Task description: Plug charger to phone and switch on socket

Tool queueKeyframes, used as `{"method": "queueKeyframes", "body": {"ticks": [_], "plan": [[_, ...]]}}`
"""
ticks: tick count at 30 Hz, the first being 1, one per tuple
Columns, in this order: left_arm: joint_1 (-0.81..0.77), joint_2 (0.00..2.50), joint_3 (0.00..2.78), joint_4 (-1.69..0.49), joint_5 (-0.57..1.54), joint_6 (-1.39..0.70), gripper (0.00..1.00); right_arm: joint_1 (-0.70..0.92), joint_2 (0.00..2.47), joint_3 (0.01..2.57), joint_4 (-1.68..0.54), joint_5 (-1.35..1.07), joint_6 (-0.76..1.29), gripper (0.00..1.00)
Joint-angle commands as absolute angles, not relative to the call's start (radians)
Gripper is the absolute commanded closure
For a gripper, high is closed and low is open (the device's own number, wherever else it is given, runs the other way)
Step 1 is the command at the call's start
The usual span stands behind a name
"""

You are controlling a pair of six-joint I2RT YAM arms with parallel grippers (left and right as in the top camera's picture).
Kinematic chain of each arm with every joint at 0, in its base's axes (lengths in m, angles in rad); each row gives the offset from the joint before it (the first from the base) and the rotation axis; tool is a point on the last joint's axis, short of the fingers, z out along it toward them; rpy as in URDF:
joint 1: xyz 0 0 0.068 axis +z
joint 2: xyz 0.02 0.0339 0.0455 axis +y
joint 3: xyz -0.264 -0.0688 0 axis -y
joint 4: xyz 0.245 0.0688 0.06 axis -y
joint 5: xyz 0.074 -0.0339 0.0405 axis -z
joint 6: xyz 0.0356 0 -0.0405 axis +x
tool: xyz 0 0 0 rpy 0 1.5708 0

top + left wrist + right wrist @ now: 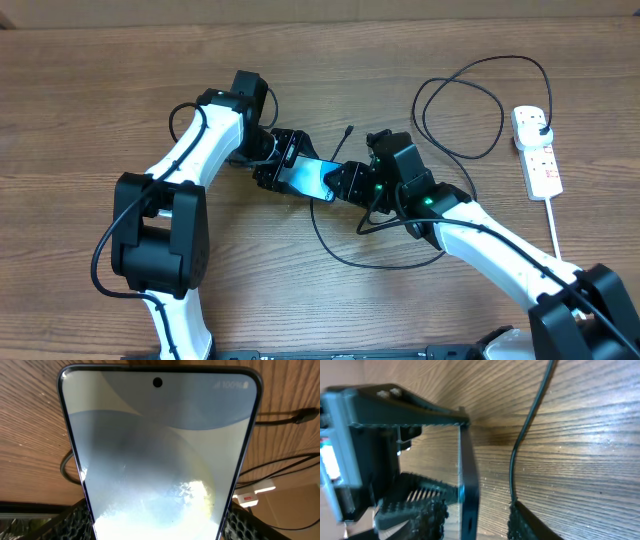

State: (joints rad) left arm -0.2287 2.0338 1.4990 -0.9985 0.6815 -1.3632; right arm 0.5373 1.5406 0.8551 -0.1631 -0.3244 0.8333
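The phone (305, 177) has a lit blue screen and is raised off the wooden table at the centre. My left gripper (286, 170) is shut on its long sides. In the left wrist view the screen (160, 460) fills the frame between my two fingers (75, 520). My right gripper (341, 186) is at the phone's right end. Its open jaws straddle the edge-on phone (469, 485), leaving a gap to the right finger (520, 522). The charger cable (352, 265) loops across the table, its connector tip (348, 130) lying loose behind the phone. The charger's plug head (538, 124) sits in the white socket strip (541, 165).
A strand of the black cable (530, 415) runs along the table right beside my right finger. The socket's thick white cord (556, 235) trails toward the front right. The left arm's dark body (160, 230) stands at the front left.
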Motion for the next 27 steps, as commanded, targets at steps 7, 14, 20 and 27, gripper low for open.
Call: {"method": "queueKeyframes", "body": {"ticks": [7,14,20,27], "plan": [[-0.278,2.040,1.527,-0.997,0.752,-1.389,0.45,0.540,1.572,0.880,-0.079,-0.315,0.846,0.68],[-0.274,2.040,1.527,-0.982,0.754,-1.410,0.46,0.545,1.572,0.880,-0.100,-0.319,0.846,0.71],[-0.274,2.040,1.527,-0.971,0.764,-1.414,0.47,0.545,1.572,0.880,-0.109,-0.318,0.846,0.82],[-0.274,2.040,1.527,-0.971,0.823,-1.410,0.47,0.545,1.572,0.880,-0.109,-0.315,0.846,0.87]]}}
